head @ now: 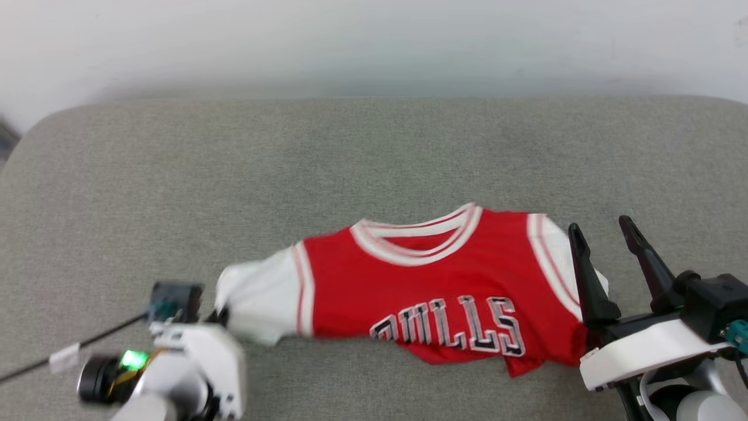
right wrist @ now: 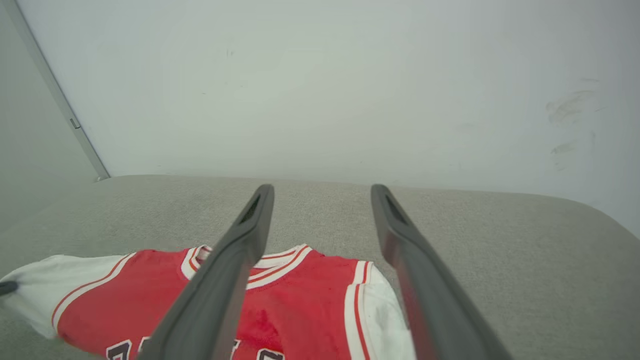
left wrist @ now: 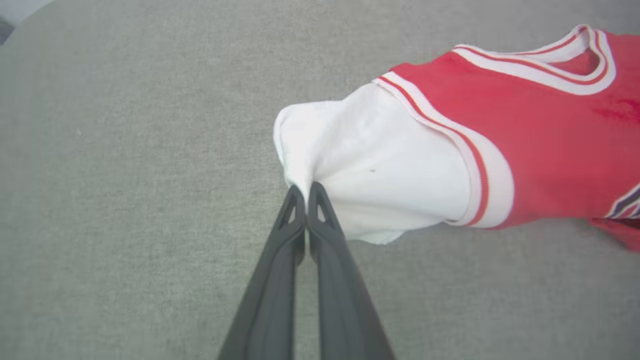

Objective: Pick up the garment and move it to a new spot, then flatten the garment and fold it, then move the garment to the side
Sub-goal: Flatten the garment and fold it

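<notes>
Head view had the shirt (head: 444, 292) lying front-up on a grey cushion (head: 350, 164), collar toward the white wall (head: 374, 41), hem bunched up on the near side. At the left, the left gripper (left wrist: 306, 187) sat low, fingers pinched tight on the edge of the white left sleeve (left wrist: 370, 165). Over on the right, the right gripper (head: 601, 225) hung wide open above the right sleeve (head: 561, 260), gripping nothing, one finger blocking part of it.
</notes>
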